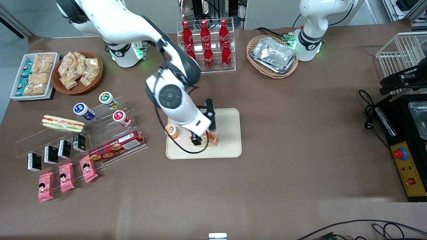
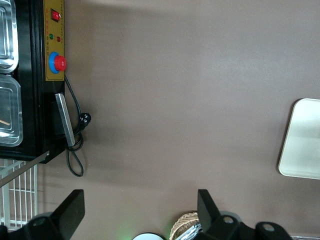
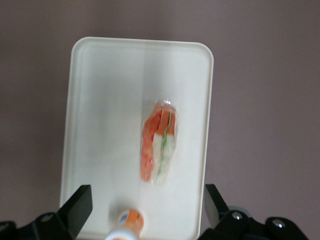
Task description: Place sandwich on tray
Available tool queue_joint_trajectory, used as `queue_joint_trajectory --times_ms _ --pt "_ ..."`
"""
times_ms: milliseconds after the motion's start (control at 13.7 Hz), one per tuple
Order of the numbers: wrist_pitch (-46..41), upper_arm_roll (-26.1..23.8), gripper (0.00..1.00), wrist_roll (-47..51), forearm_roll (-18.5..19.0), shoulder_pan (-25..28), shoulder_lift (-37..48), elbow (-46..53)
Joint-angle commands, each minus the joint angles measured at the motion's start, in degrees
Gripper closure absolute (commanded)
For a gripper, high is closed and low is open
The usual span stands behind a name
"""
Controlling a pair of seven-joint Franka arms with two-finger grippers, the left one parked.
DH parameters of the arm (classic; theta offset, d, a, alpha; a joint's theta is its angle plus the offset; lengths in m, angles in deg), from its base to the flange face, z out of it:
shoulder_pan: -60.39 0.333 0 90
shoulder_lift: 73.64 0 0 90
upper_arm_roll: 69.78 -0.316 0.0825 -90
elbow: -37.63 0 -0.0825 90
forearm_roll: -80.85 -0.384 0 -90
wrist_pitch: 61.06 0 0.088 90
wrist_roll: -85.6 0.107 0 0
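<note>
The sandwich [image 3: 160, 147], a clear-wrapped wedge with pale bread and orange filling, lies flat on the cream tray [image 3: 100, 100]. In the front view the sandwich [image 1: 214, 139] shows partly from under the arm, on the part of the tray [image 1: 227, 123] nearer the front camera. My right gripper [image 1: 199, 137] hovers above the tray, over the sandwich's end. The gripper [image 3: 147, 210] is open, its black fingers [image 3: 80, 205] spread wide and holding nothing. A corner of the tray [image 2: 305, 140] also shows in the left wrist view.
An orange-lidded bottle [image 1: 171, 131] stands at the tray's edge toward the working arm's end, below the gripper. An acrylic shelf holds another wrapped sandwich [image 1: 62, 123], small bottles and snack packs. A cola bottle rack [image 1: 206, 43] and a basket of foil trays [image 1: 273, 55] stand farther from the camera.
</note>
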Motion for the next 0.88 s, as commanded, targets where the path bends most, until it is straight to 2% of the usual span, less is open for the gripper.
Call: queue_joint_trajectory --times_ms 0,146,438,657,803 --pt "-7.1 1.1 0.00 1.1 -3.2 -3.8 7.5 -1.0" --pt "-10.7 2.0 0.00 5.6 -4.8 -7.1 11.2 -1.0" --pt "-16.2 3.9 0.00 20.4 -4.7 -13.4 17.2 -1.0" --pt "-19.6 3.9 0.00 32.6 -4.3 -21.1 19.7 -1.1" --pt "-25.4 4.2 0.00 37.0 -4.1 -25.7 21.5 -1.2"
